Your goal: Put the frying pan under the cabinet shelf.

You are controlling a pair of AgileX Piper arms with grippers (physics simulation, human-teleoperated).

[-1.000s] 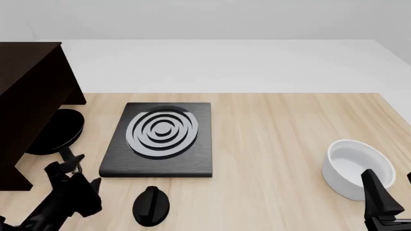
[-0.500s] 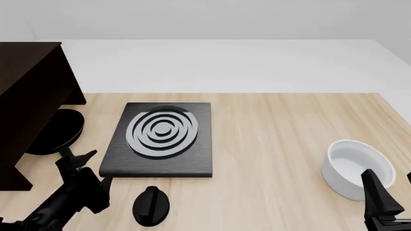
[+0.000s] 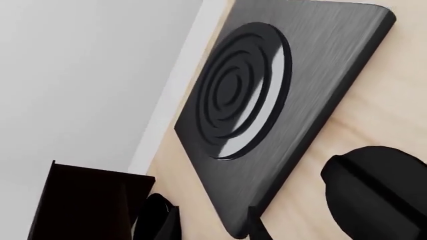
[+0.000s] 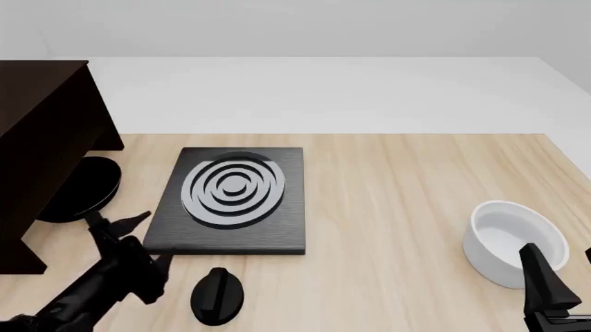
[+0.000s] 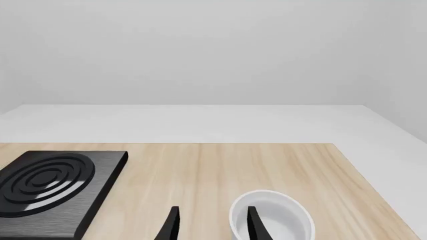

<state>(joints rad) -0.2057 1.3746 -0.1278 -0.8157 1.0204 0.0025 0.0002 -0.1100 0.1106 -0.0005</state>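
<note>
The frying pan (image 4: 90, 187) lies on the table at the left, dark in shadow, its left part hidden under the cabinet shelf (image 4: 41, 131). Its short handle (image 4: 93, 220) points toward the front. My left gripper (image 4: 118, 223) is open and empty just in front of that handle, turned toward the stove plate. In the left wrist view the left gripper (image 3: 210, 231) shows only its fingertips (image 3: 256, 229), with the cabinet shelf (image 3: 87, 205) to one side. My right gripper (image 4: 565, 273) stands open and empty beside the white bowl (image 4: 513, 238); the right gripper (image 5: 212, 227) also shows in its wrist view.
A black square stove plate (image 4: 231, 200) with grey rings lies mid-table, right of the pan. A small black round knob (image 4: 217, 296) sits in front of it, close to my left arm. The stove plate (image 3: 280, 100), the knob (image 3: 380, 195) and the bowl (image 5: 273, 220) show in the wrist views.
My left gripper has moved forward and to the right, from in front of the pan handle toward the stove plate's near corner, staying open. The right arm and the pan have not moved.
</note>
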